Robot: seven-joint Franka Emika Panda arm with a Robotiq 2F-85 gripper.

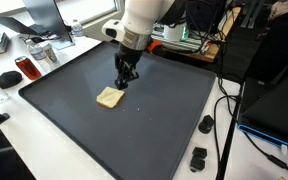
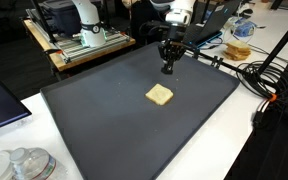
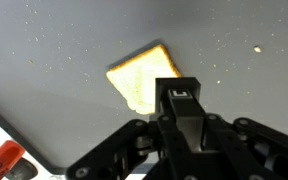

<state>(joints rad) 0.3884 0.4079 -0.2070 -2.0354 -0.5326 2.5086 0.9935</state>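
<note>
Nearby, bread slice (image 1: pixel 110 97), closed end effector (image 1: pixel 124 83) apart

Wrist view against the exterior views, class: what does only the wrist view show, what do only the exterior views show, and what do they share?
Only the wrist view: the gripper shut, seen close up. Only the exterior views: the white arm and the black cables beside the mat. Shared: the gripper near the tan square piece, apart from it.

Bread (image 1: pixel 110 97) on mat (image 1: pixel 174 120), gripper (image 1: pixel 125 84) nr it.
</note>
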